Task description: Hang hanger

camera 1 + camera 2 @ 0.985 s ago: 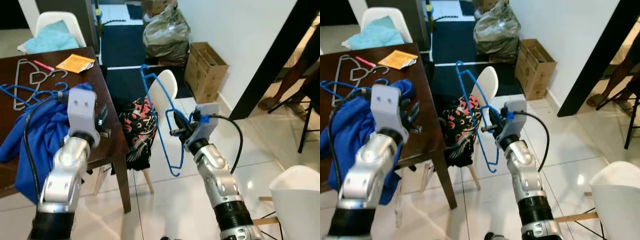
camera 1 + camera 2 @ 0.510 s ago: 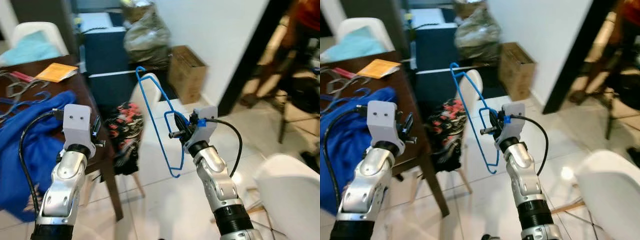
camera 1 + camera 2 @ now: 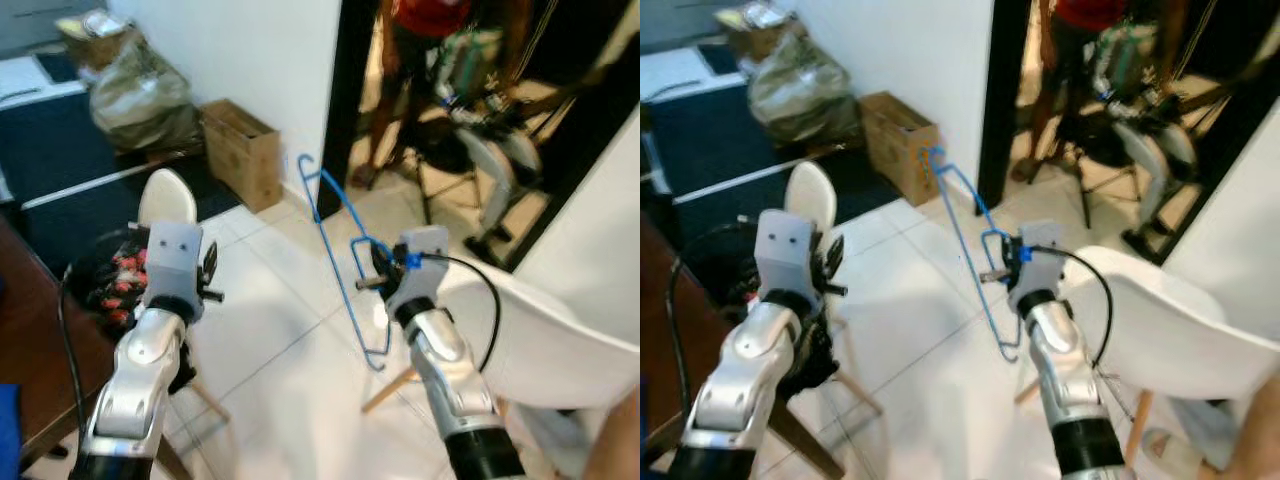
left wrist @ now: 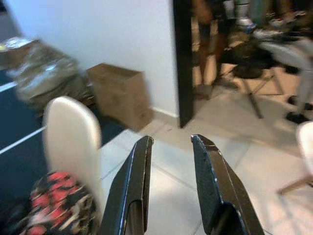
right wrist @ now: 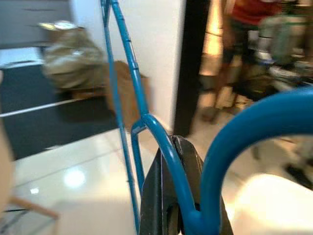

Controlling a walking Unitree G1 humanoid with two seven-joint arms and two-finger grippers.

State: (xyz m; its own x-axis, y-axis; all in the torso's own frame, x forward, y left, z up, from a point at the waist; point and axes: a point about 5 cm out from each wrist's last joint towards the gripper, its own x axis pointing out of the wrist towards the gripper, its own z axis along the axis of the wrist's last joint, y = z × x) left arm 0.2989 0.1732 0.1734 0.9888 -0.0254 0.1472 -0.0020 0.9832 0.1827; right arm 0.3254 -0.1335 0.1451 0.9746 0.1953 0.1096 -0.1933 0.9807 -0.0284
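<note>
Gripping the blue wire hanger [image 3: 340, 262] near its hook bend, the right gripper [image 3: 377, 279] is clamping its black fingers on the wire. The hanger's long axis is running steeply, leaning away from the robot: one corner is pointing up toward the black door frame [image 3: 340, 90], the other end is dipping toward the tiled floor [image 3: 280, 340]. Its hook is apparently curling back at the gripper, though blur is obscuring it. The left gripper [image 4: 171, 161] is hovering left of the hanger, fingers parted and holding nothing, above a white chair [image 3: 166, 199]. A cardboard box [image 3: 240, 150] is sitting left of the door frame.
</note>
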